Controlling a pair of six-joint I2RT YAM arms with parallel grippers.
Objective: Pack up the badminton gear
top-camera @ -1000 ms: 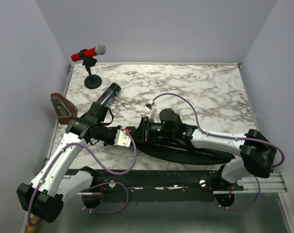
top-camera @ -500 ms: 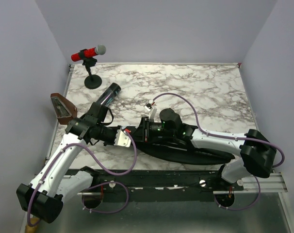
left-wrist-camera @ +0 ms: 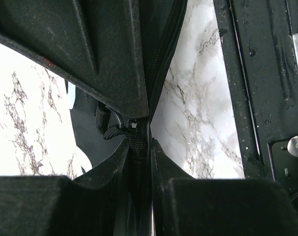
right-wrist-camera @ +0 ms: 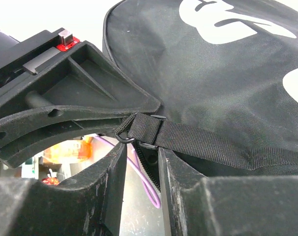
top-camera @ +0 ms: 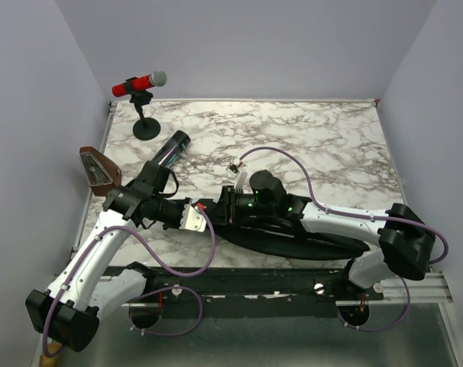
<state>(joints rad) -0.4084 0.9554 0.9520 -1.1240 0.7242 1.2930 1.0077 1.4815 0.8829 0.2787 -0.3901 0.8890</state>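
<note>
Top external | marble tabletop (top-camera: pixel 331 145) | lilac walls (top-camera: pixel 254 46) | black bag (top-camera: pixel 300 245), seemingly flat, nearside

You are looking at a robotics lab test cell, not a home or a shop. Plain pale walls (top-camera: pixel 247 46) box in three sides of a marble-patterned counter (top-camera: pixel 331 138) edged with metal strip. Two white-and-black machines, the left arm (top-camera: pixel 94 256) and the right arm (top-camera: pixel 342 222), are bolted to an aluminium rail (top-camera: pixel 426 289) at your near edge, with purple cables (top-camera: pixel 271 148) looping loose over the work area. The props are an odd mix: a red microphone (top-camera: pixel 140 82) on a stand, a brown wedge (top-camera: pixel 100 170), a black racket bag (top-camera: pixel 285 243)
</note>
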